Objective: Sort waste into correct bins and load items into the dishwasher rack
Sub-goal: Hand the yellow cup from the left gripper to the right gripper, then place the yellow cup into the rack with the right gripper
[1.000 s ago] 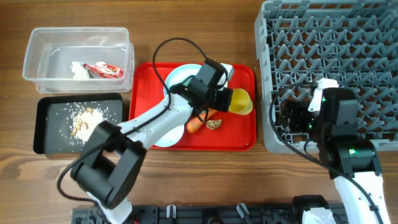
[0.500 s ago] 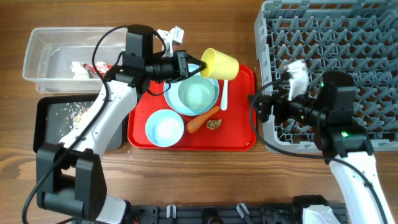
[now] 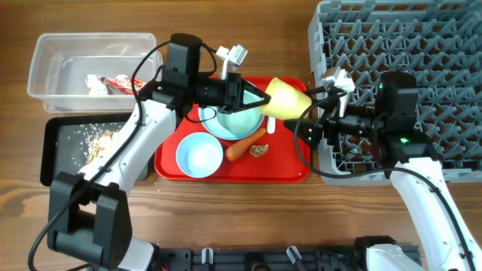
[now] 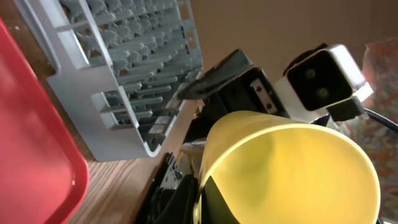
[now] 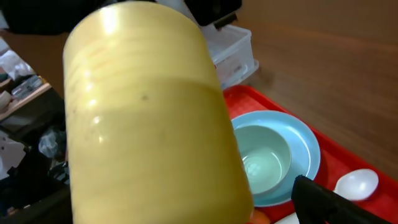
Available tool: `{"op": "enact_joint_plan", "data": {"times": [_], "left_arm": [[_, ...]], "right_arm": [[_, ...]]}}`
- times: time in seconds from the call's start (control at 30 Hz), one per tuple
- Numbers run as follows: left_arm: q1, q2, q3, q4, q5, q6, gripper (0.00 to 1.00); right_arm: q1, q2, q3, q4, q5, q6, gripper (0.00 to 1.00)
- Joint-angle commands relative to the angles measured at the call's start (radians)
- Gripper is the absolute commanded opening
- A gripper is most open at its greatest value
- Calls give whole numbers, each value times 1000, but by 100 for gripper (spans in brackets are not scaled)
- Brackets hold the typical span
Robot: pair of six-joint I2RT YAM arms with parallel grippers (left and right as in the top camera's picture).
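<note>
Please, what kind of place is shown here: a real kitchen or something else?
Probably a robot test bench, not a real kitchen: a grey dishwasher rack sits directly on a wooden table, beside a red tray of dishes and a clear tub.

Wooden tabletop (image 3: pixel 226 218) carrying four containers.
A clear tub (image 3: pixel 38 71) stood on the brown wood at the far left, with a black tray (image 3: pixel 50 150) just beside it on the near side, their long edges parallel. A red tray (image 3: pixel 294 169) lay in the middle, its left edge close to both of them. A grey rack (image 3: pixel 407 45) took up the right side, running out of view at the far and right edges, its left wall just beside the red tray. The near strip of wood was bare.
</note>
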Motion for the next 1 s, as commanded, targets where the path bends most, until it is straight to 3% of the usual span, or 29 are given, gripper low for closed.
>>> {"op": "enact_joint_plan", "data": {"times": [0.0, 0.2, 0.4, 0.53, 0.63, 0.77, 0.97], "left_arm": [[-7, -4, 5, 0, 56, -6, 4], [-7, -4, 5, 0, 55, -6, 4], [-7, -4, 5, 4, 48, -6, 4], [-7, -4, 5, 4, 48, -6, 4], [-7, -4, 5, 3, 48, -6, 13], [-7, -4, 5, 0, 11, -5, 15], [-4, -4, 5, -93, -190, 63, 27]], "right_arm": [[2, 2, 19, 46, -82, -19, 98], [2, 2, 19, 63, -113, -19, 93], [2, 2, 19, 59, -112, -19, 78], [2, 2, 19, 59, -112, -11, 75], [2, 2, 19, 59, -111, -11, 72], [2, 2, 19, 59, -44, 55, 66], [2, 0, 19, 52, 158, 150, 63]]}}
